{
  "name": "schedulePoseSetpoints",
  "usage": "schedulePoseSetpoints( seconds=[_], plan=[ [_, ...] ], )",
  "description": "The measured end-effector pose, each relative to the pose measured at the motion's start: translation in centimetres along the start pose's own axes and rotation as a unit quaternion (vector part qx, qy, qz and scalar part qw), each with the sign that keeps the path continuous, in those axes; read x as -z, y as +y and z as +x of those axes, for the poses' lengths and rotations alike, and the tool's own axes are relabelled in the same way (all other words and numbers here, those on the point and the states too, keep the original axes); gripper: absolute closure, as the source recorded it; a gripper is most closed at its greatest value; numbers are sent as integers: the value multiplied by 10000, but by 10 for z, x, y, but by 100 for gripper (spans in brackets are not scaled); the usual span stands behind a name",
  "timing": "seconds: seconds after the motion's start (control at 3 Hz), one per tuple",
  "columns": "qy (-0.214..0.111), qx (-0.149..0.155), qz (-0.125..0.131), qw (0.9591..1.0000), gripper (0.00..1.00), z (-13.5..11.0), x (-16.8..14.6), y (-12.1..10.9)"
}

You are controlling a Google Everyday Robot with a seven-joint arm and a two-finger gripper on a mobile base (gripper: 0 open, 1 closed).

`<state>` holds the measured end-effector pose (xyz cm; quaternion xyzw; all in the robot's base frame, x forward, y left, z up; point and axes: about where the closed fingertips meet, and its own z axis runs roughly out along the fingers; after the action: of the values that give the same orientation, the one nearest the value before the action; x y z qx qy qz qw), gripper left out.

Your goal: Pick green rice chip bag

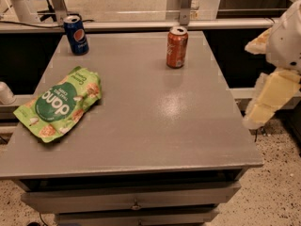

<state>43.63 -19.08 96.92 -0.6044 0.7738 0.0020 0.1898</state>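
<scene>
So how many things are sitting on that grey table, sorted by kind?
Cans: 2, the blue can and the orange can
Snack bags: 1, the green rice chip bag
Total: 3 on the table
The robot's gripper is beyond the table's right edge, touching none of them.

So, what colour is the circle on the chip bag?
Bag circle: dark green, camera view; claw hangs right of the table.
</scene>
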Motion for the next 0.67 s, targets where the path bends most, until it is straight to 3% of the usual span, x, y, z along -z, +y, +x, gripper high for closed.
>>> schedulePoseSetpoints(
  seconds=[0.33, 0.67],
  plan=[
    [-833, 53, -201, 9963, 0, -58, -27, 13],
    [-1502, 230, -293, 9879, 0, -115, -52, 20]
  ],
)
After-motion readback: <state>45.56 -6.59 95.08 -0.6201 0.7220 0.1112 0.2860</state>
